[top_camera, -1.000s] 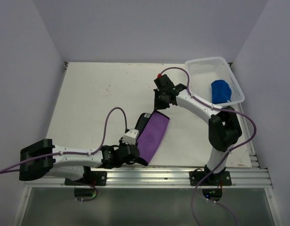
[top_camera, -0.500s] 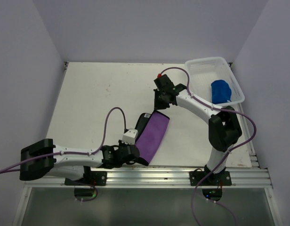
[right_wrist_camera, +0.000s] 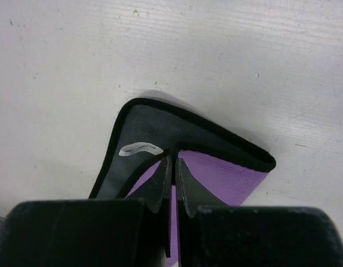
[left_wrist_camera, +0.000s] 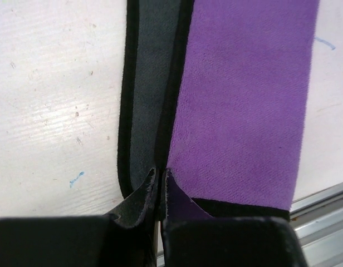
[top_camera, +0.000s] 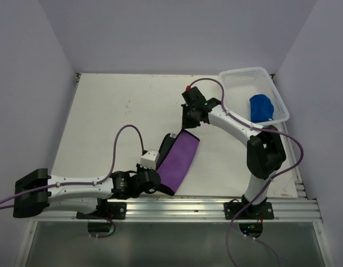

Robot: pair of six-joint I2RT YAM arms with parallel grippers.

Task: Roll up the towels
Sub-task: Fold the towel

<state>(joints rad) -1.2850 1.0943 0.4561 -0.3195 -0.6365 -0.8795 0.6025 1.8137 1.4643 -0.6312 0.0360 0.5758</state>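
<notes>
The purple towel [top_camera: 180, 158] lies on the table as a long strip, its purple flap folded over the dark side [left_wrist_camera: 152, 72]. My left gripper [top_camera: 159, 188] is at the strip's near end, shut on the flap's inner edge [left_wrist_camera: 160, 172]. At the far end, my right gripper [top_camera: 189, 125] is shut on the same edge, beside the white tag [right_wrist_camera: 140, 149], and a thin dark hem shows between its jaws [right_wrist_camera: 174, 161]. The blue towel [top_camera: 261, 107] lies bunched in the basket.
The white mesh basket [top_camera: 244, 73] stands at the table's back right corner. An aluminium rail [top_camera: 216, 207] runs along the near edge, just below the towel's end. A bare white tabletop [top_camera: 121, 111] spreads to the left of the towel.
The left gripper has closed onto the near end of the purple towel. The left arm's rear link has slid left and down. The right arm has stayed put.
</notes>
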